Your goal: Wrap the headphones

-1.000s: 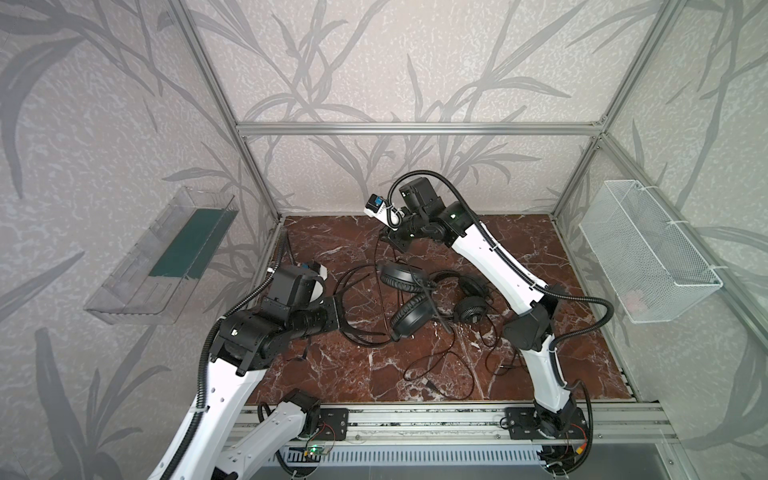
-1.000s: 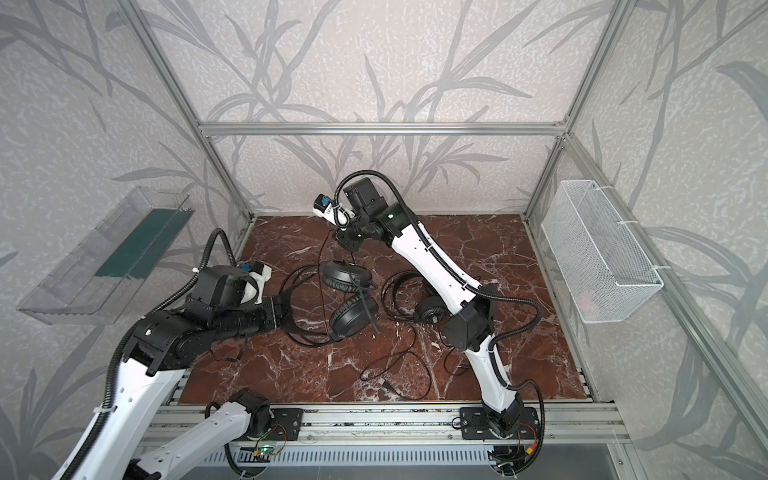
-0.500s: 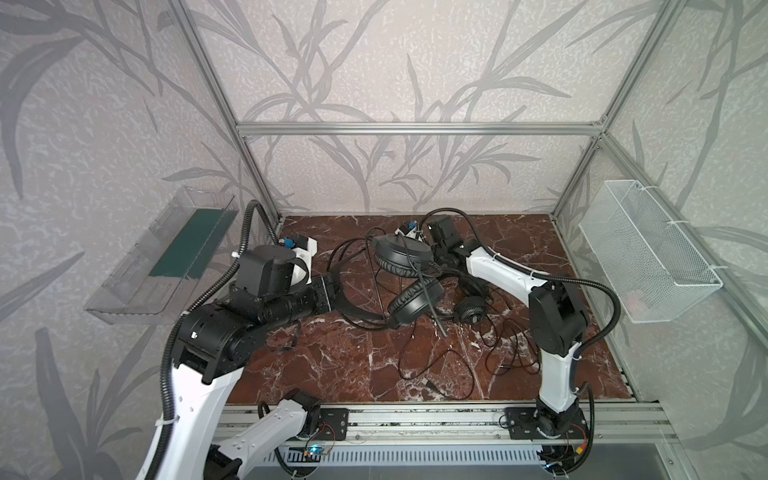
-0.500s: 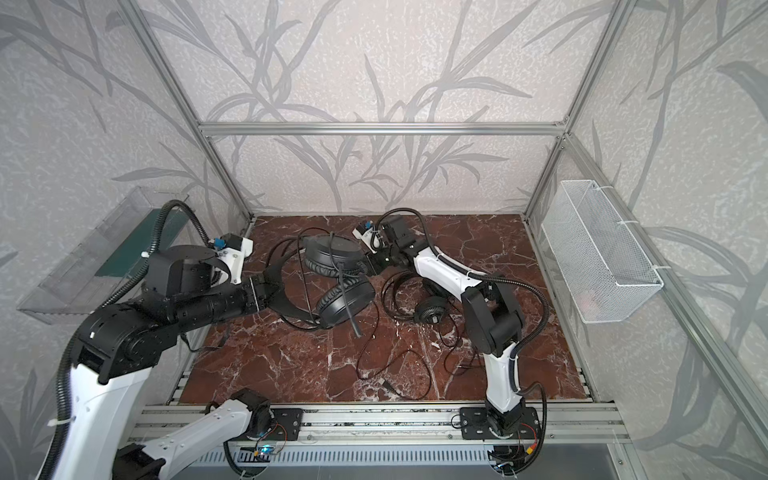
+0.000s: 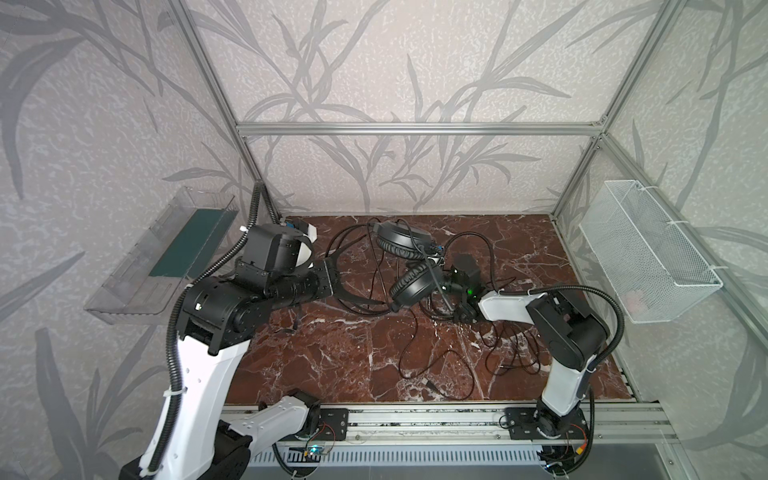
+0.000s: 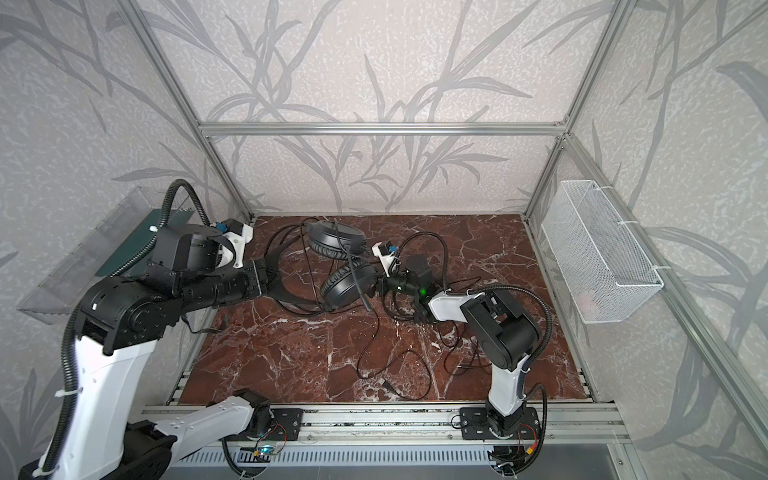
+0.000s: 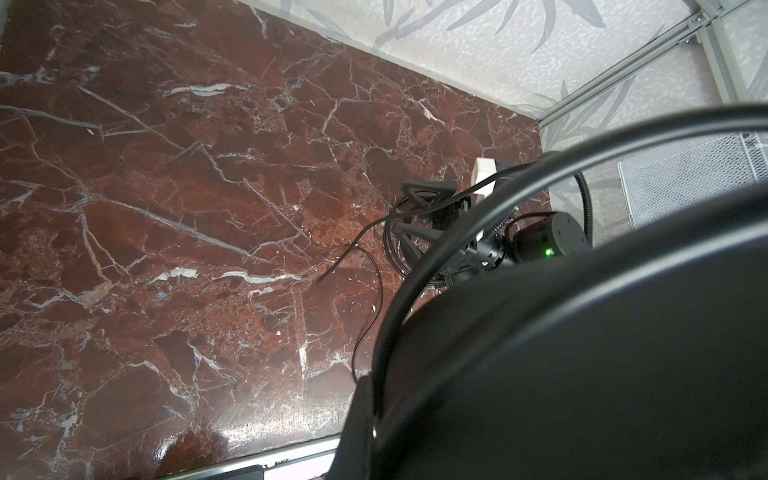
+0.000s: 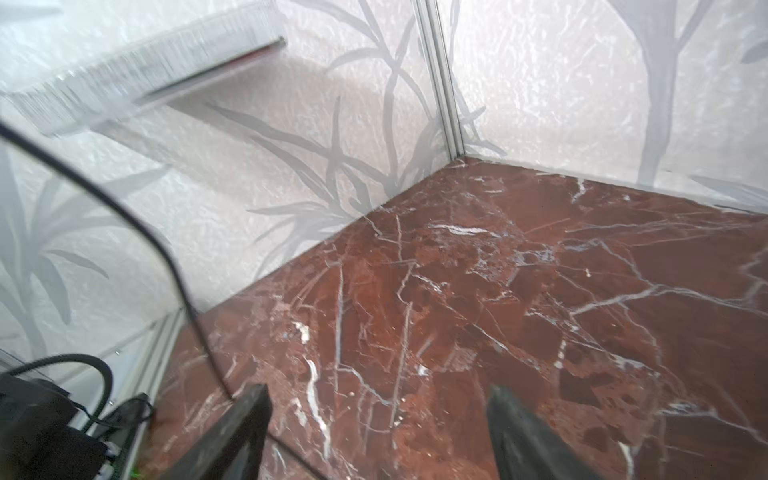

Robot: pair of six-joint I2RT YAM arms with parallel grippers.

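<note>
item: headphones (image 5: 401, 243), i am holding the headband in the clamped left gripper (image 5: 332, 276); right gripper (image 8: 374, 432) jaws apart, empty. i am advising: regrasp the cable (image 5: 415, 353) close to the earcup.

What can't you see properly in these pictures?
- Second headset: in both top views the right arm covers it; only tangled cable shows.
- Left gripper: the left wrist view is filled by the black headband, so its grip on the headband is hidden there.
- Clear wall tray: blurred in the right wrist view.
- Wire basket: the pale thing inside is too small to name.
</note>
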